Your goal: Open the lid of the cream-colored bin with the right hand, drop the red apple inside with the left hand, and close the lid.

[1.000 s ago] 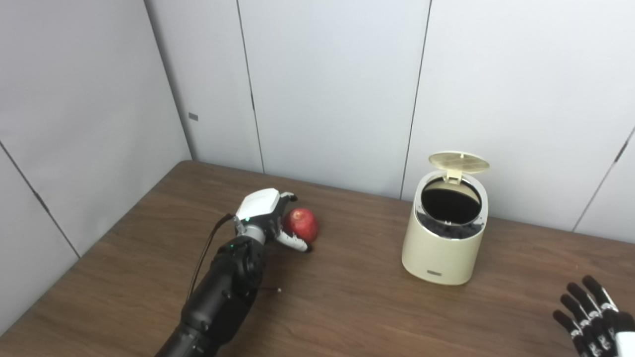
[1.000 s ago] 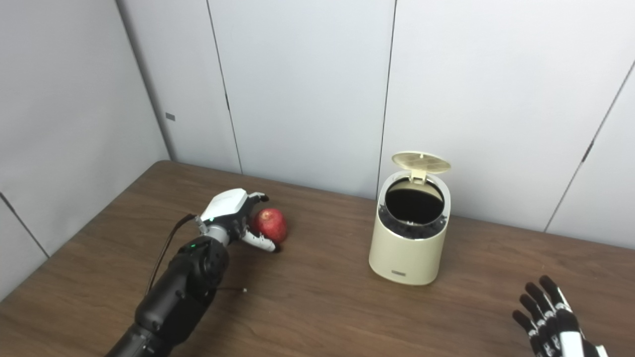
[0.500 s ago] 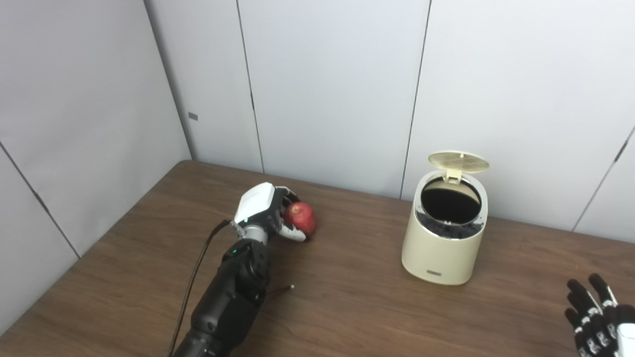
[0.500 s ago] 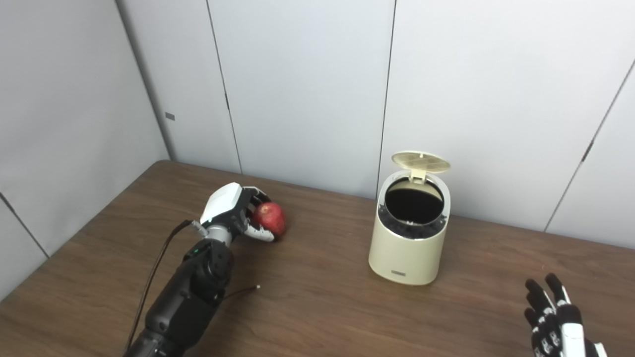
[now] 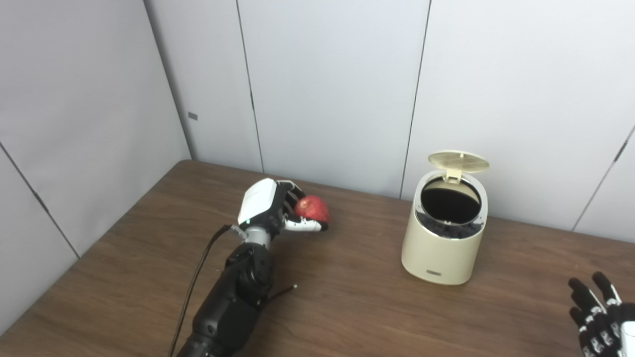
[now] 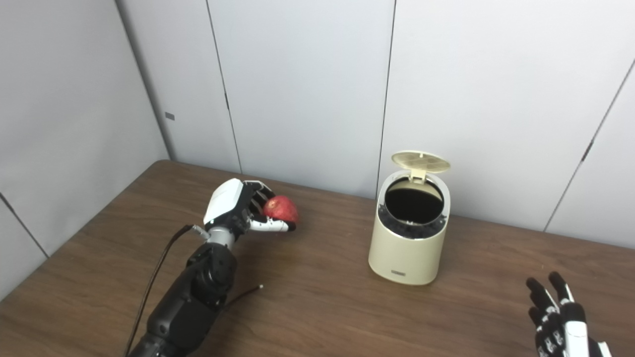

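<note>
Apple [image 5: 312, 208] was lifted off table [image 5: 347, 297] in closed left hand [image 5: 270, 208], frame centre-left; bin [image 5: 445, 238] lid [image 5: 458, 161] open; right hand [image 6: 560, 322] idle, fingers spread, empty.

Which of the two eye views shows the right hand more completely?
The right eye view: the right hand shows its spread fingers and some white palm. In the left eye view it is cropped by the corner.
</note>
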Robot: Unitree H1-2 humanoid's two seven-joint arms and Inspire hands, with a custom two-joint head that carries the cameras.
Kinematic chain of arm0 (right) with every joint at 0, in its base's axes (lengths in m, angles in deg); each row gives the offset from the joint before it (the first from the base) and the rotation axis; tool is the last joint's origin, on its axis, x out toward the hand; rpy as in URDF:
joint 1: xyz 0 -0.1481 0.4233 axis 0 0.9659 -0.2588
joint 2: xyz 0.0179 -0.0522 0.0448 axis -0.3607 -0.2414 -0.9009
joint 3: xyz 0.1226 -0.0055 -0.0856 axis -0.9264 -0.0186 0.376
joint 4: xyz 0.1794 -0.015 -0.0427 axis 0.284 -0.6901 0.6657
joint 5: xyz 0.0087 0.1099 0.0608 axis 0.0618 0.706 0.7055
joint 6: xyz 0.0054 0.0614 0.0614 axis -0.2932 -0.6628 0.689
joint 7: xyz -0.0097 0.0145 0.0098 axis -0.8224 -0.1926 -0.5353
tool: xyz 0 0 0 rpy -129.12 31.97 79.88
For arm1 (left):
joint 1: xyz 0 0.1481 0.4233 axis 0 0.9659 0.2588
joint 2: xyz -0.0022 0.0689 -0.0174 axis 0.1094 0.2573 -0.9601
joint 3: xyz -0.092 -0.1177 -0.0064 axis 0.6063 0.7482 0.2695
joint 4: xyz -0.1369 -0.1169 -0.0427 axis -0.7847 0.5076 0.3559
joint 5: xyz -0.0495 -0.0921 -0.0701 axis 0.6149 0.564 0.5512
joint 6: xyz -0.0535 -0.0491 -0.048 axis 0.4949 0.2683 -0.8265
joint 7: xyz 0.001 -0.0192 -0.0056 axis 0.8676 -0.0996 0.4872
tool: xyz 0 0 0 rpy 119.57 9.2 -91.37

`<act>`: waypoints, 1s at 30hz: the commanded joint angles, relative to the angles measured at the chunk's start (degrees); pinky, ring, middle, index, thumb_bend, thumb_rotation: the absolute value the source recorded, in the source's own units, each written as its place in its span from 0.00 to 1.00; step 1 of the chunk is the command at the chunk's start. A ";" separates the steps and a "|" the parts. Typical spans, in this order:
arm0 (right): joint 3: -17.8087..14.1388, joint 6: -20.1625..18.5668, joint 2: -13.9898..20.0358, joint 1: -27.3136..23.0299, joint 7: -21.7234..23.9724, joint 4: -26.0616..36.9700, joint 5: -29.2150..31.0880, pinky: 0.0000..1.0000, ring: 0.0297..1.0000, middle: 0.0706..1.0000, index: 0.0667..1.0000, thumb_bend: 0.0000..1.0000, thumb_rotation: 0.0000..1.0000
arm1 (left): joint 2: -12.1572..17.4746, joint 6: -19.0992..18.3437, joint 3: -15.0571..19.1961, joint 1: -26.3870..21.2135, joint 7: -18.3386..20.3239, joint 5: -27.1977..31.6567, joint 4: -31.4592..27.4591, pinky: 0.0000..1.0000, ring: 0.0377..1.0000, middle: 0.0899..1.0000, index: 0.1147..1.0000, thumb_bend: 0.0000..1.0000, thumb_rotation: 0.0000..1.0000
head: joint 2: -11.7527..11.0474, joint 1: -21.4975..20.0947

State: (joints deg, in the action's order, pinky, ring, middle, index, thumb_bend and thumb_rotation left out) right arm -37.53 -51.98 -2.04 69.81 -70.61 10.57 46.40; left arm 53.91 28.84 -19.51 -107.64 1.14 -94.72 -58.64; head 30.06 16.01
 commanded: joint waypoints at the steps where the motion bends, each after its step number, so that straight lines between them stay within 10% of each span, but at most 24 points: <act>1: 0.07 1.00 0.28 -1.56 0.08 2.37 -0.38 1.00 0.98 0.92 0.99 0.55 0.96 | 1.00 0.50 0.32 -0.88 -1.61 0.09 -2.83 0.34 0.42 0.48 0.39 0.48 0.00 | 0.00 -0.64; 15: -0.45 7.65 -0.20 -0.85 1.57 -4.37 0.13 1.00 1.00 0.98 1.00 0.38 1.00 | -2.04 4.30 -1.28 2.26 -1.51 0.23 -18.53 0.35 0.42 0.44 0.39 0.48 0.00 | -0.92 -9.34; 30: 0.24 15.25 -0.39 -0.44 1.95 -11.69 -2.36 1.00 1.00 0.93 0.99 0.60 0.88 | -7.55 3.54 -4.58 -0.46 0.78 -2.64 -27.87 0.33 0.41 0.45 0.42 0.48 0.00 | -2.82 -15.37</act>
State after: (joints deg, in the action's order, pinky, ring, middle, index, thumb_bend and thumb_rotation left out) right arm -37.34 -39.92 -2.45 70.18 -69.09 -1.85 44.36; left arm 46.69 31.34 -23.72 -104.81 2.43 -95.98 -84.02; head 27.42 0.62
